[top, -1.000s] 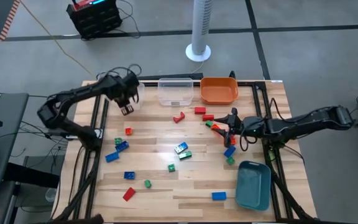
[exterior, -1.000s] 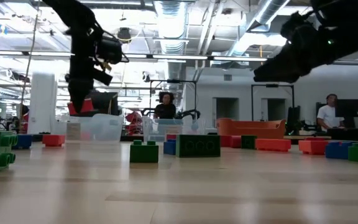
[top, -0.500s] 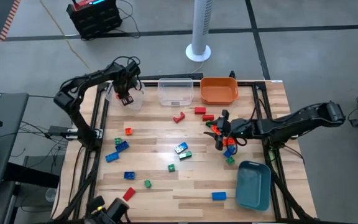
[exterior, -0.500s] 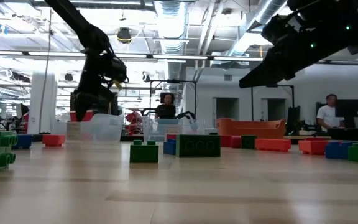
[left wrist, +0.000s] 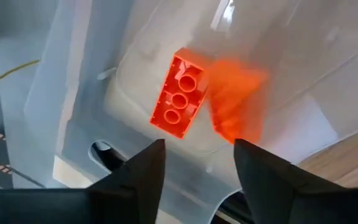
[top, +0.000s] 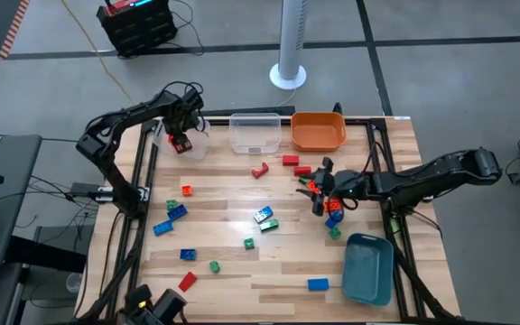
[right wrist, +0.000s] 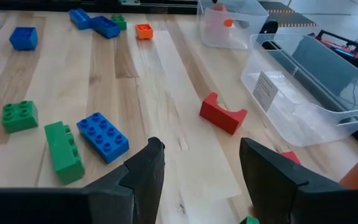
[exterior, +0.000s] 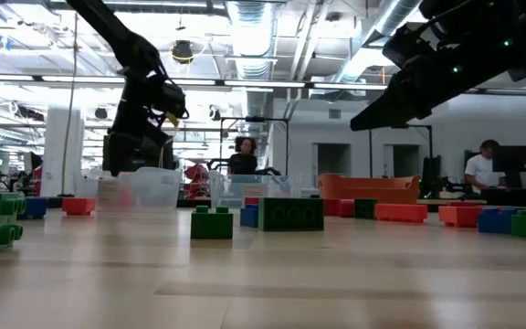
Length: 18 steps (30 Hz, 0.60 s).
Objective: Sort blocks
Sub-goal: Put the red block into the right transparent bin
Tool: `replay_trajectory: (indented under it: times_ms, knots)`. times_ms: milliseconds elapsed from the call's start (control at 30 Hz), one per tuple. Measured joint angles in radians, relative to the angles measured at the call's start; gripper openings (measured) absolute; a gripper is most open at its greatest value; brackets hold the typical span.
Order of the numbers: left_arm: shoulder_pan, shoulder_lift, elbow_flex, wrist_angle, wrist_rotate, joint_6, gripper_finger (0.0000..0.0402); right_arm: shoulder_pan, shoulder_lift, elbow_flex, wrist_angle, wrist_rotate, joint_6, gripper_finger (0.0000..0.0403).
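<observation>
Bare tabletop [top: 278, 271] between scattered blocks [top: 263, 215]

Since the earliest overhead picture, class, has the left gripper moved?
Yes. The left gripper has shifted toward the table's far edge and now hangs over the small clear bin, beside the larger clear bin.

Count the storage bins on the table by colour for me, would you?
Clear bins: 2
Orange bin: 1
Blue-grey bin: 1
Total: 4
</observation>
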<state>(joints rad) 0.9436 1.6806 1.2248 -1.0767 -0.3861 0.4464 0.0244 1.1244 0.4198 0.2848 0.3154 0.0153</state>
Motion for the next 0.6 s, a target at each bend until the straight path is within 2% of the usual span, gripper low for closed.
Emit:
replay_trajectory:
  times_ms: [100,300,433,600]
  knots:
    - [0.000,0.001,0.026,-0.029,-0.020,0.007,0.0214,0.000,0.000,0.000,0.000,-0.001,-0.006,0.0218]
    - [-0.043,0.000,0.130,-0.105,-0.008,0.018,0.0214,0.000,0.000,0.000,-0.012,-0.001,-0.006,0.0218]
    - [-0.106,-0.010,0.180,-0.137,0.132,0.075,0.0213,0.002,0.000,0.000,-0.027,-0.002,-0.009,0.0218]
    - [-0.220,-0.058,0.183,-0.137,0.249,0.130,0.0213,0.002,0.000,0.000,-0.059,-0.002,-0.009,0.0218]
